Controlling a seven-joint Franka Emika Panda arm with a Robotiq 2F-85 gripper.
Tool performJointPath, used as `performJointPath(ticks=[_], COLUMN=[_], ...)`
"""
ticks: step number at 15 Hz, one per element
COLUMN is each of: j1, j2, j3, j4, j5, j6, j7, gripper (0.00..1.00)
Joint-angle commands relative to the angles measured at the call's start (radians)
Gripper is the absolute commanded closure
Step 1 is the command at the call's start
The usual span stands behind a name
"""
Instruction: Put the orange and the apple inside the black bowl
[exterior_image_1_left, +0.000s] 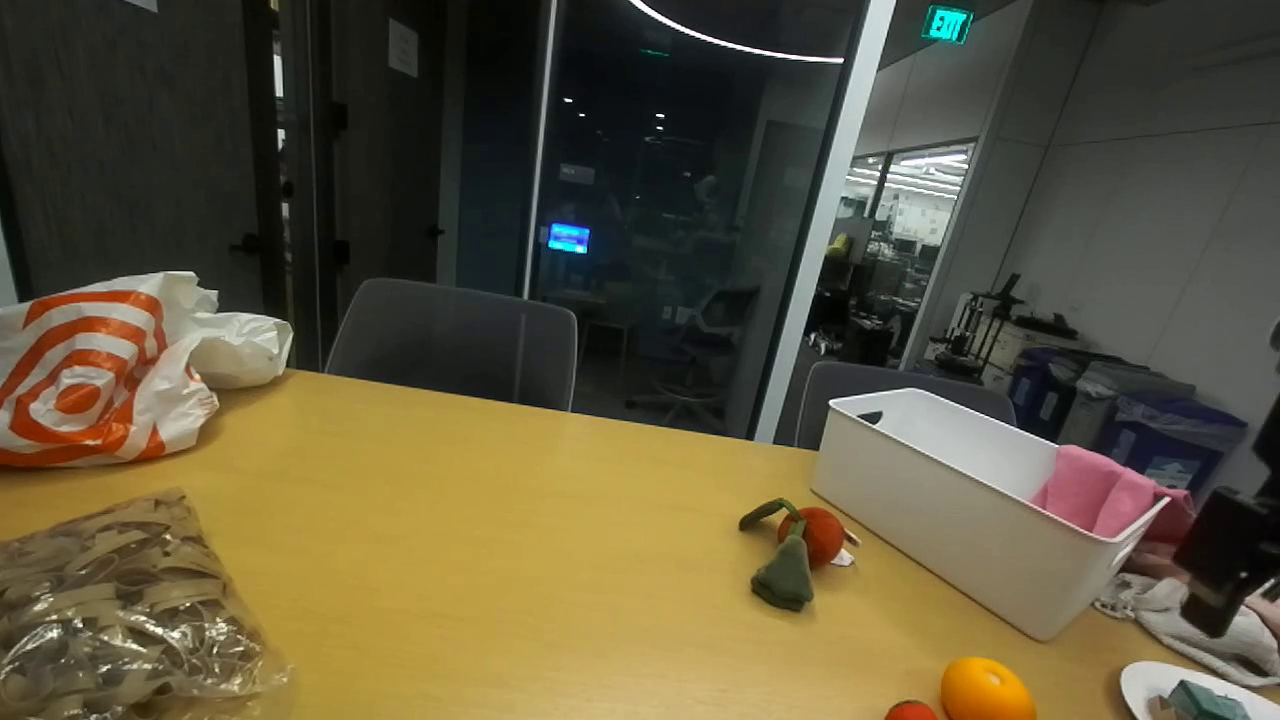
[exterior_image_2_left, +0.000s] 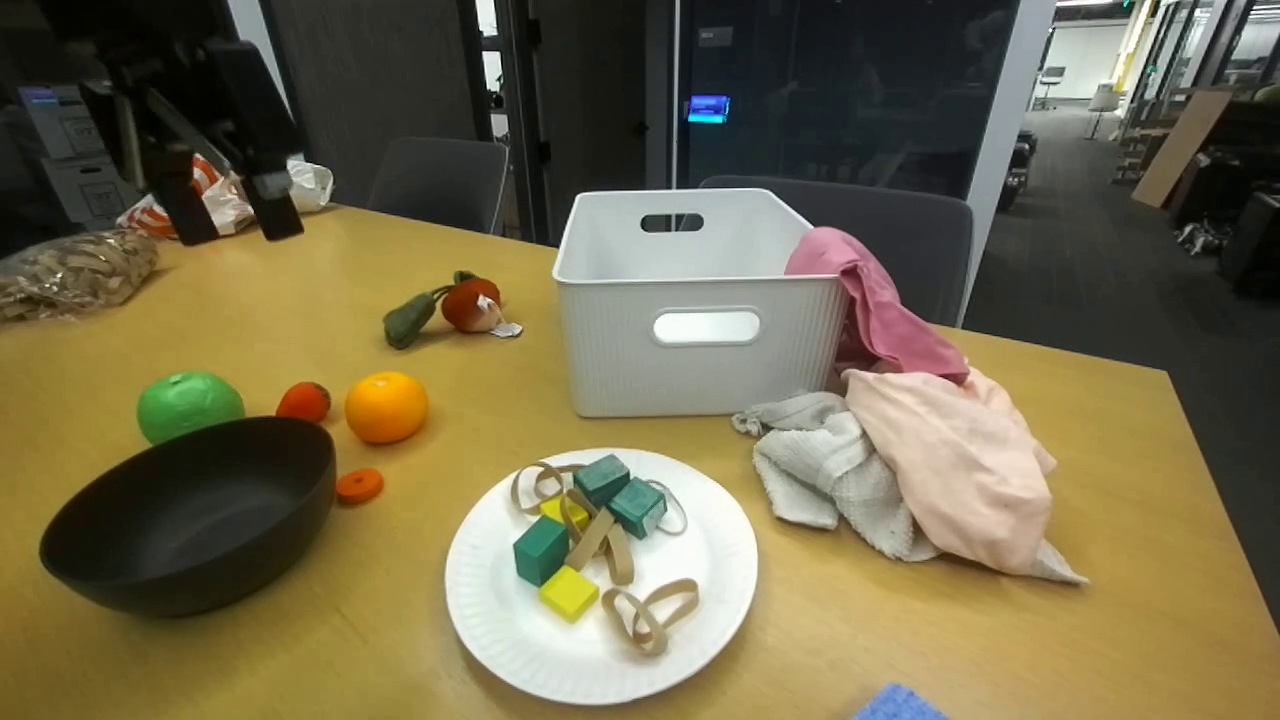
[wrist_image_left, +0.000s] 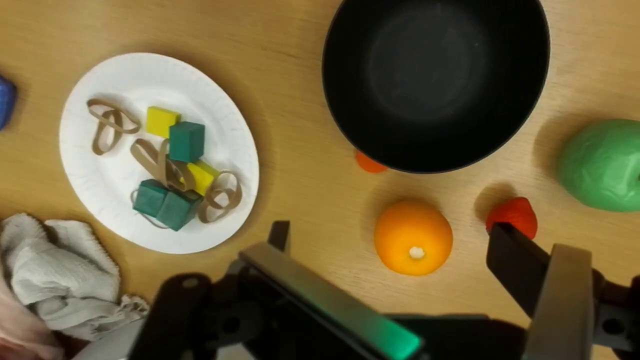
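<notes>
At the near edge of an exterior view, a blue thing (exterior_image_2_left: 898, 704) is cut off, too little showing to name it. Next on the counter (exterior_image_2_left: 390, 620) comes a white plate (exterior_image_2_left: 490, 610) with blocks (exterior_image_2_left: 541, 551) and rubber bands (exterior_image_2_left: 652, 625); in an exterior view the plate (exterior_image_1_left: 1140, 688) is cropped by the frame. Beside it sits the black bowl (exterior_image_2_left: 190, 510); in the wrist view its rim is cut by the top edge and covers part of a small orange disc (wrist_image_left: 370, 163). Past the bowl, outside it on the counter, lies the orange (wrist_image_left: 414, 237): round, smooth and bright, with a pale spot that only the wrist view shows; in an exterior view the orange (exterior_image_1_left: 988, 692) is cropped at the bottom. A small red fruit (wrist_image_left: 517, 212) is partly hidden by the jaws in the wrist view, where the green apple (wrist_image_left: 602, 165) is cut by the right edge; in an exterior view the bowl hides the foot of the apple (exterior_image_2_left: 190, 400). The jaws hang above the counter, spread wide apart. Farther back, a pink cloth (exterior_image_1_left: 1095, 488) drapes over the edge of a white bin (exterior_image_1_left: 960, 520); beside the bin, a green thing (exterior_image_1_left: 783, 578) overlaps a red one (exterior_image_1_left: 824, 538), their kind hard to make out. In an exterior view the jaws block part of a shopping bag (exterior_image_2_left: 308, 186). Well beyond, a lit screen (exterior_image_1_left: 568, 238) is too small to read.
</notes>
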Motion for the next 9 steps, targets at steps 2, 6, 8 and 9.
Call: performJointPath(ticks=[2,6,8,9], j1=[0.026,0.03,0.037,0.038], j2=[0.212,0.366,0.416,0.438], j3=[-0.02,-0.045,-0.059,-0.06], j4=[-0.01,0.007,0.004,0.003], j5=[-0.003,0.019,0.048,0.057], j6=[0.206,0.347,0.404,0.426], j7=[-0.059,-0.116,-0.146,-0.151], gripper=[0.0,0.0,0.0,0.0])
